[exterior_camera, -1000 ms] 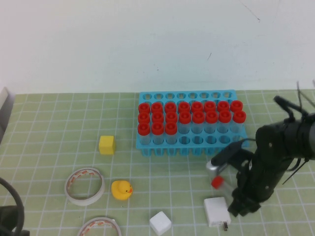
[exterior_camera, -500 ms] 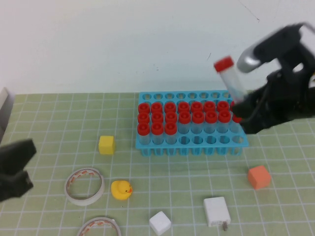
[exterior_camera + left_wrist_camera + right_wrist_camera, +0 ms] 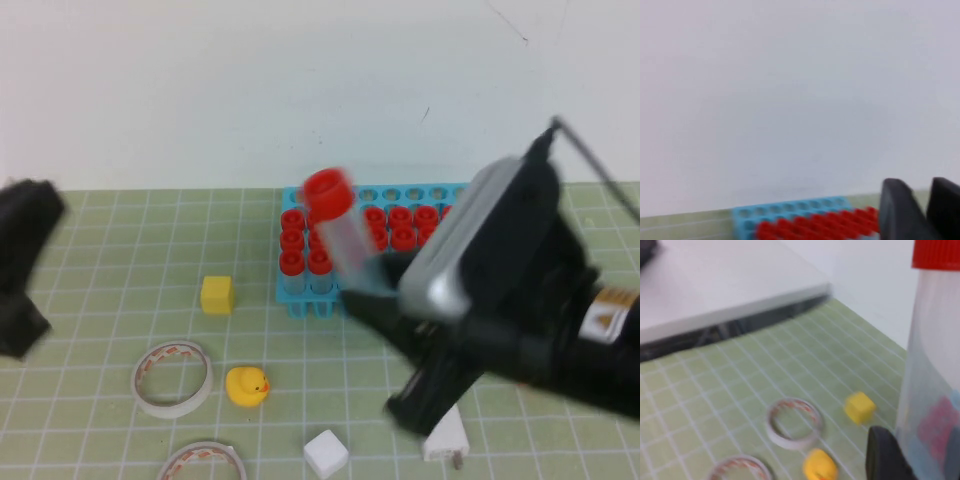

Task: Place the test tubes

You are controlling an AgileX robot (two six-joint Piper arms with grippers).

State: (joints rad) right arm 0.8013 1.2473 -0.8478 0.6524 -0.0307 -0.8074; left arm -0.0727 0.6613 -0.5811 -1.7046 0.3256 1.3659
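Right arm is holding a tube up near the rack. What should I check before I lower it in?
1. Grip: right gripper is shut on the test tube, red cap up: ok.
2. Tube upright: it leans in the high view: not ok.
3. Free holes: the rack's visible back-row holes are empty: ok.
4. Front-row holes: hidden behind the right arm: cannot tell.
5. Left gripper: far to the left, apart from the rack: ok.
6. Yellow cube and duck: both lie apart from the rack: ok.
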